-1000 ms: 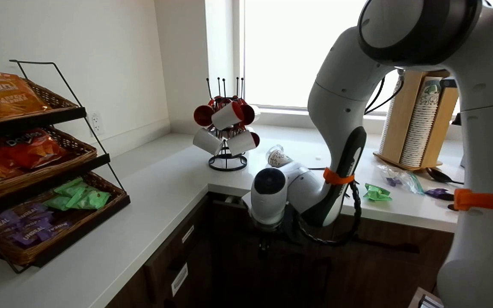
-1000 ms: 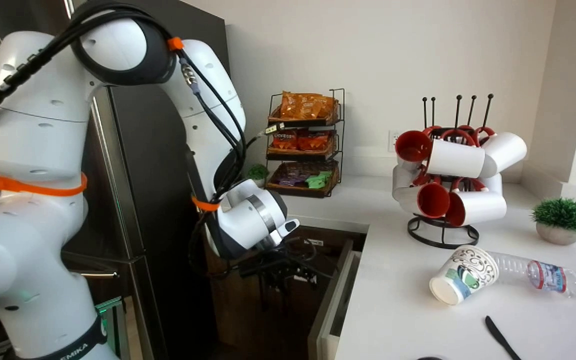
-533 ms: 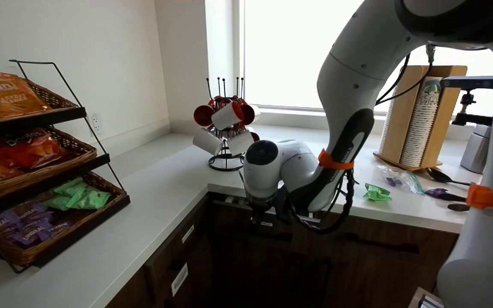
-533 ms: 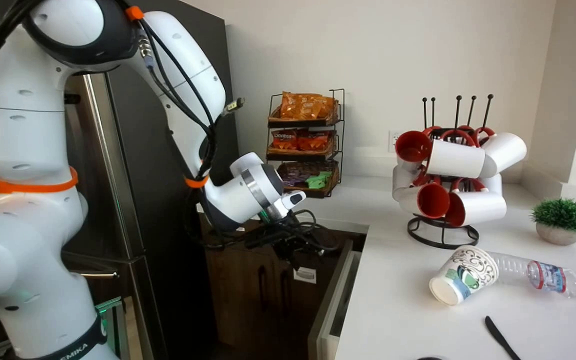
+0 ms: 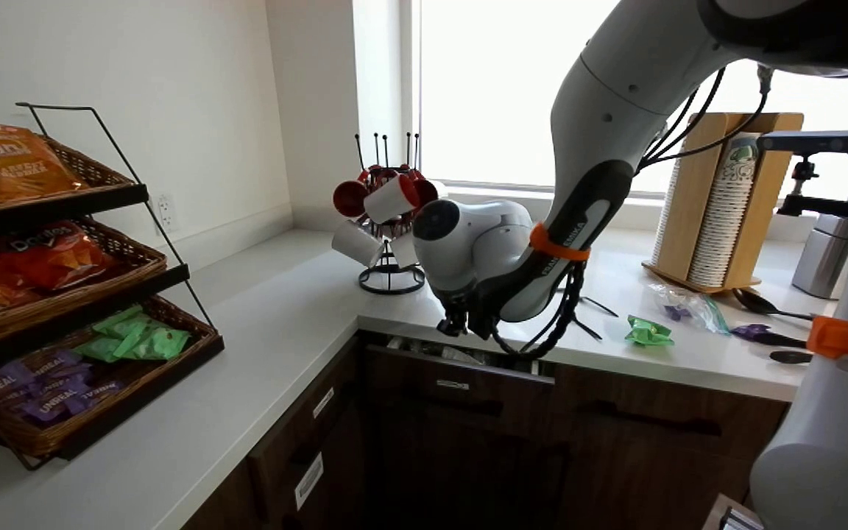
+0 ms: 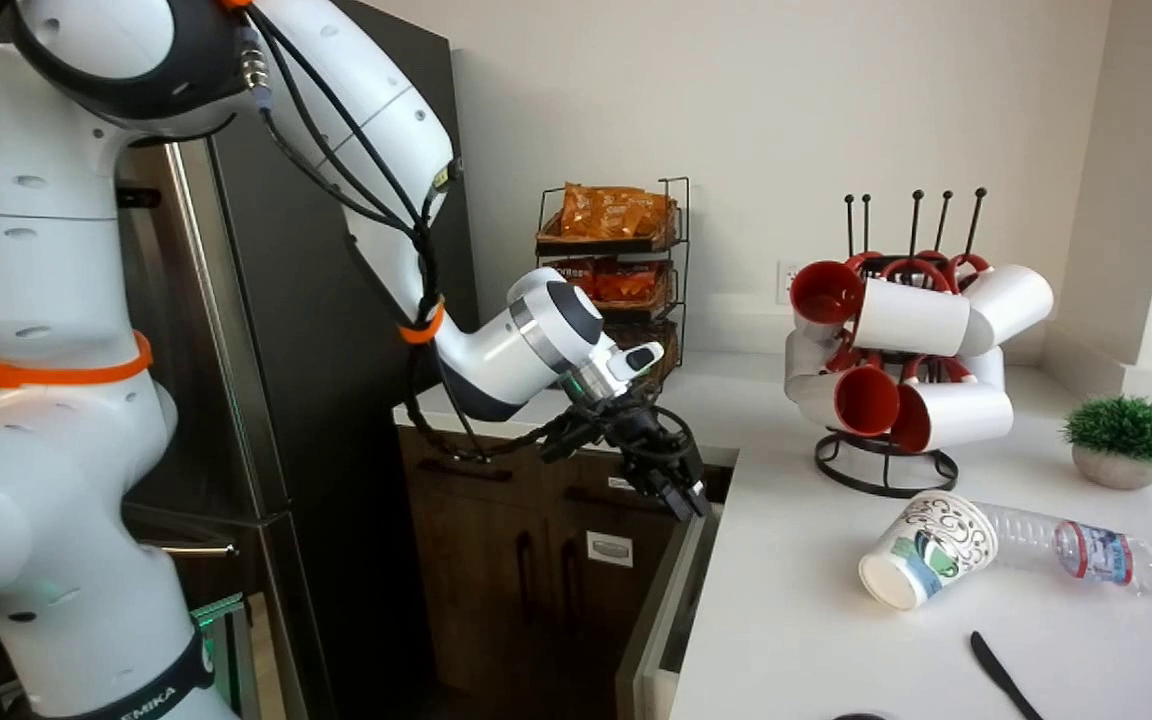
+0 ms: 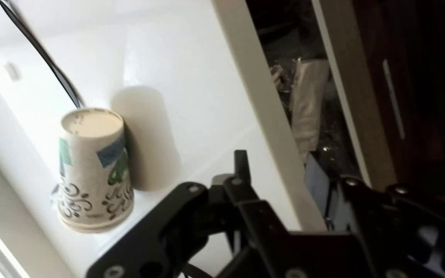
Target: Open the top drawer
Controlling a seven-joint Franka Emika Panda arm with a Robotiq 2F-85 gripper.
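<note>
The top drawer stands partly out from under the counter, its dark brown front (image 5: 424,379) carrying a small pale label and a dark bar handle (image 5: 453,384). Its pale rim (image 7: 338,61) and some wrapped items inside show in the wrist view. In an exterior view the same drawer (image 6: 671,600) juts out along the counter edge. My gripper (image 7: 276,158) hangs above the gap between counter edge and drawer front. Its fingers are apart with nothing between them, one over the counter, the other over the drawer's inside. Whether a fingertip touches the drawer (image 6: 696,500) I cannot tell.
On the counter (image 5: 269,309) lie a paper cup (image 6: 926,550), a plastic bottle (image 6: 1106,550) and a black knife (image 6: 1001,675). A mug rack (image 5: 391,221) stands near the corner. A snack rack (image 5: 78,294) and a cup holder (image 5: 718,206) are at the sides.
My gripper has risen from low in front of the cabinets and moved over toward the counter edge, above the drawer. The drawer looks unmoved.
</note>
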